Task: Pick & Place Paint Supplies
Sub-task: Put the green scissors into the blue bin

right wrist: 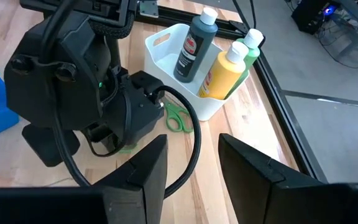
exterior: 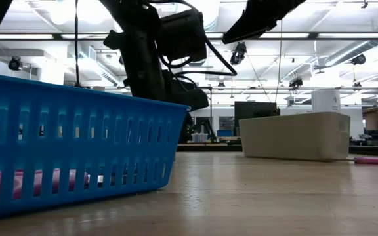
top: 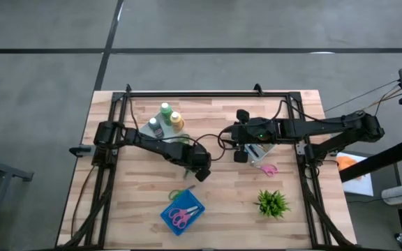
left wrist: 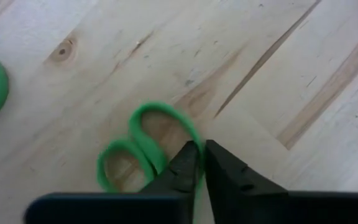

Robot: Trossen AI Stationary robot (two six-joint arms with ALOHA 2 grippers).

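- Toward the bench's (top: 117,209) left rear, a white bin (right wrist: 166,46) holds three squeeze bottles upright: dark grey (right wrist: 194,43), yellow-orange (right wrist: 224,70), green (right wrist: 252,43). The right wrist view best shows the bin's walls.
- Left claw (left wrist: 201,163) is down near bench centre, fingers nearly together, beside the loops of green-handled scissors (left wrist: 145,146); whether they pinch a handle cannot be told. The high view hides this under the arm.
- Blue basket (top: 182,213) at front centre holds pink-handled scissors (top: 180,217); in the low view it fills the left foreground and screens the bench behind it.
- Right claw (right wrist: 191,162) hangs above the bench right of centre, jaws parted, nothing between them.
- Small potted plant (top: 272,203) stands front right.
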